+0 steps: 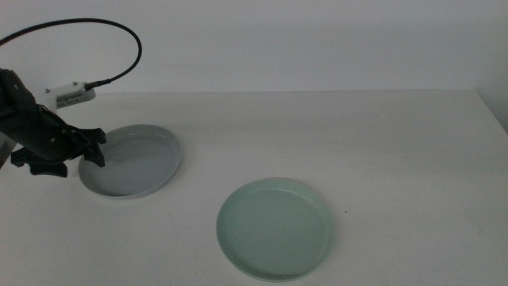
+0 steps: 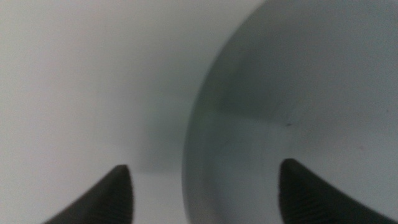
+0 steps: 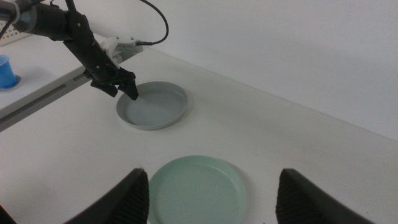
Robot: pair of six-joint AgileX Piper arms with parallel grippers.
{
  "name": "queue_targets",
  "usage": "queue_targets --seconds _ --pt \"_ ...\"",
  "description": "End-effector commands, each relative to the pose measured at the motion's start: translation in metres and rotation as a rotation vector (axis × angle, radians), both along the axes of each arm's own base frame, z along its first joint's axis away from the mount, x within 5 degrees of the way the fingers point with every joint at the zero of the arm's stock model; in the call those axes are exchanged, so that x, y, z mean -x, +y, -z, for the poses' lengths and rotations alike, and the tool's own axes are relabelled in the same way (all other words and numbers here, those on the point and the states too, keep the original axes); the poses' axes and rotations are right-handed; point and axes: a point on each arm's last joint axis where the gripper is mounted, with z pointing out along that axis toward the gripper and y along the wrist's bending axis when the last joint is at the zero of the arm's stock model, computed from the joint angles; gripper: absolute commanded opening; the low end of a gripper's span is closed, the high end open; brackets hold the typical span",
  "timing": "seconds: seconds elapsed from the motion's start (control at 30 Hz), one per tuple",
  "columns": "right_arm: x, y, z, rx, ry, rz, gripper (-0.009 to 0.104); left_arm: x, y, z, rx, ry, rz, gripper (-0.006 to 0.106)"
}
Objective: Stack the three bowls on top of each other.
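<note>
Two bowls show in these views. The grey-blue bowl (image 1: 131, 163) lies at the left of the table. My left gripper (image 1: 97, 148) is at its left rim, open, with one jaw inside the bowl (image 2: 280, 93) and the other outside over the table, the rim between them (image 2: 205, 165). The right wrist view shows that gripper (image 3: 124, 92) low at the grey-blue bowl (image 3: 152, 106). The mint green bowl (image 1: 275, 229) lies alone nearer the front, right of centre. My right gripper (image 3: 212, 171) hangs open and holds nothing, high up and short of the green bowl (image 3: 198, 186), out of the middle view.
A small white box (image 1: 71, 95) with a black cable (image 1: 119, 32) is mounted on the left arm at its wrist. A blue cup (image 3: 6, 71) stands beyond the table's left edge. The table's right edge (image 1: 496, 119) runs at the far right.
</note>
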Motion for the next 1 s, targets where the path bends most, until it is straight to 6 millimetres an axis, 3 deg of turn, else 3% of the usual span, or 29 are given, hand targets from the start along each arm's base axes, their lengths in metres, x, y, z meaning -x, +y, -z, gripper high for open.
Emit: queue_targets --seconds 0.0,0.2,0.33,0.5,0.6,0.77,0.97 --pt "-0.002 0.000 -0.012 -0.039 -0.073 0.005 0.052 -0.007 -0.002 -0.029 0.001 -0.113 -0.020 0.063" --pt "-0.002 0.000 -0.012 -0.039 -0.073 0.005 0.052 -0.009 -0.001 -0.017 0.019 -0.081 -0.048 0.023" --pt "-0.002 0.000 -0.012 -0.039 -0.073 0.005 0.052 -0.007 -0.002 -0.021 0.033 -0.075 -0.058 0.000" --pt "-0.002 0.000 -0.012 -0.039 -0.073 0.005 0.052 0.007 -0.006 -0.059 0.040 -0.108 -0.040 0.000" --pt "-0.002 0.000 -0.012 -0.039 -0.073 0.005 0.052 0.028 -0.019 -0.086 0.049 -0.112 0.001 0.000" --pt "-0.002 0.000 -0.012 -0.039 -0.073 0.005 0.052 0.079 -0.068 -0.118 0.040 -0.191 0.138 0.000" --pt "-0.002 0.000 -0.012 -0.039 -0.073 0.005 0.052 0.122 -0.137 -0.122 0.072 -0.222 0.349 0.000"
